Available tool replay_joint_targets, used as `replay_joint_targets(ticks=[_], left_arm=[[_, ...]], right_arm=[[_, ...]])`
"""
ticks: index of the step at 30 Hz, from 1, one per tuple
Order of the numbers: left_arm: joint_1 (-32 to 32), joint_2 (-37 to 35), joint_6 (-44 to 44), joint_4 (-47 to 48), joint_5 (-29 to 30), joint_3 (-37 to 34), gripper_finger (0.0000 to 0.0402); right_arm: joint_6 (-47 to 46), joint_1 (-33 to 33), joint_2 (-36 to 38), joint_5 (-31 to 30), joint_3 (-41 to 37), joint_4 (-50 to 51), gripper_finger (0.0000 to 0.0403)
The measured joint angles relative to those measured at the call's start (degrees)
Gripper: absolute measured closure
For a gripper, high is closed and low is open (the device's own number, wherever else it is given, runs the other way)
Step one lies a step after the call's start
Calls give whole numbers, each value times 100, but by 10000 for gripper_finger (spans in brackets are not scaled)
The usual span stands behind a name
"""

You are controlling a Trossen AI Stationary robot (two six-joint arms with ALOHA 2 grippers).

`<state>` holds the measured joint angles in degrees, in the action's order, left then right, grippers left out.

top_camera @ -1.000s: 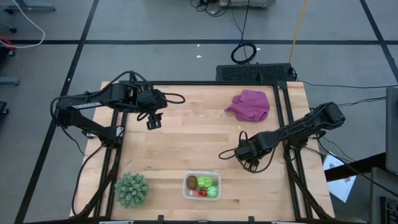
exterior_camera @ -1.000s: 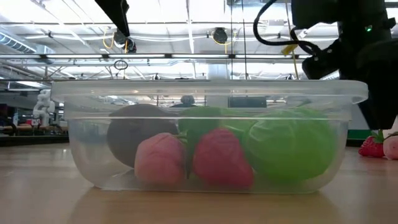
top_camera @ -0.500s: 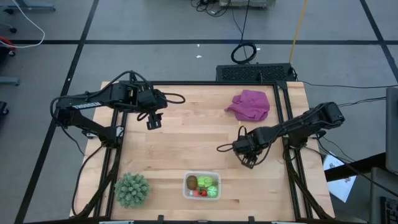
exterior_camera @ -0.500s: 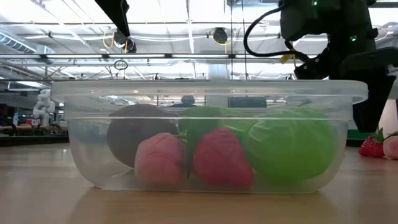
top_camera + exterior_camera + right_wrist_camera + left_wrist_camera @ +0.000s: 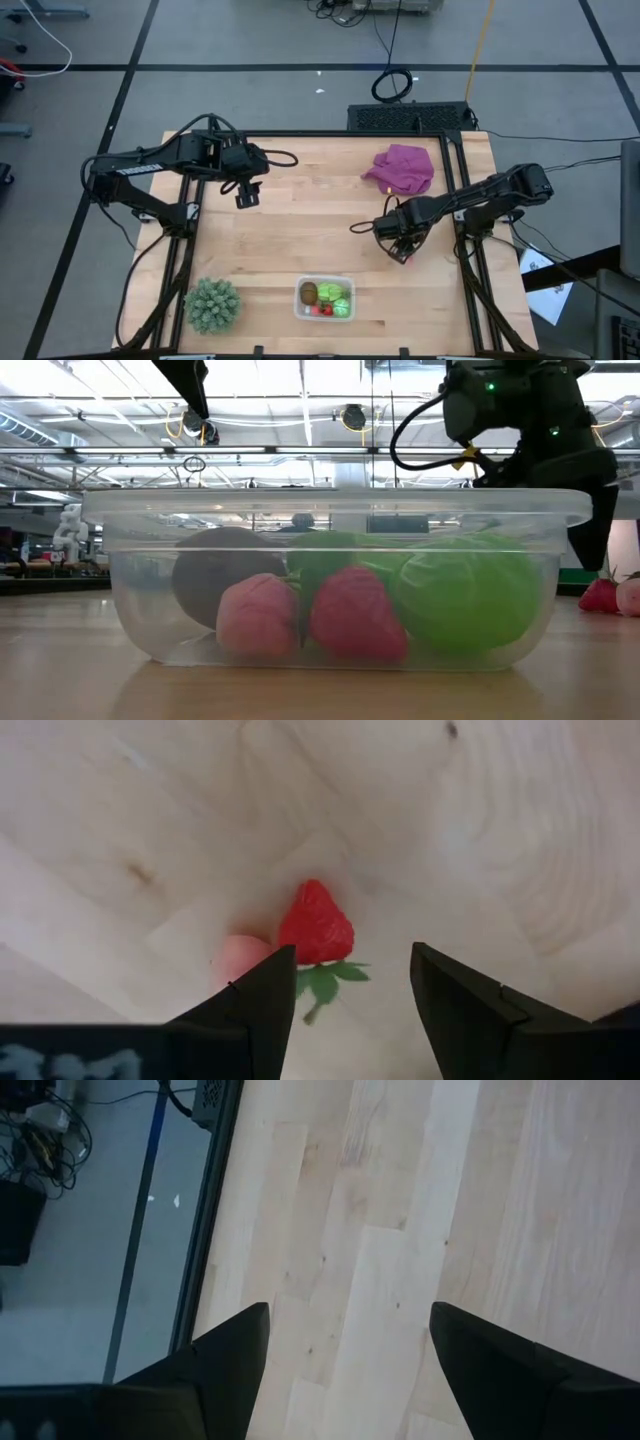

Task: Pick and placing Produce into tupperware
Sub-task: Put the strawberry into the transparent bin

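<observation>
The clear tupperware sits near the table's near edge. It holds a brown kiwi piece, light-green pieces, a pink strawberry and a red one. A red strawberry and a pale pink piece lie on the wood right of centre, also seen in the low view. My right gripper hovers open over them, its fingers either side of the red one without touching. My left gripper waits open over bare wood at the far left.
A spiky dark-green plant stands left of the tupperware at the near edge. A purple cloth lies near the far right corner. Bare wood stretches between the two arms across the table's middle.
My right gripper has shifted a little toward the far edge and turned about over the two loose strawberries, staying open. The left arm and the pieces in the tupperware have kept still.
</observation>
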<state>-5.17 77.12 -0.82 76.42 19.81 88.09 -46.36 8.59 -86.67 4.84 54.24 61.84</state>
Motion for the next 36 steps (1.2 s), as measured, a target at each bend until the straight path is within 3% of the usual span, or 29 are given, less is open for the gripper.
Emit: replay_joint_targets(ticks=[8, 36], left_arm=[[2, 0, 9, 0, -28, 0, 121], [1, 0, 24, 1, -39, 0, 121]], right_arm=[[-105, -36, 0, 282, 0, -180, 217], [-95, -36, 0, 444, 0, -162, 215]])
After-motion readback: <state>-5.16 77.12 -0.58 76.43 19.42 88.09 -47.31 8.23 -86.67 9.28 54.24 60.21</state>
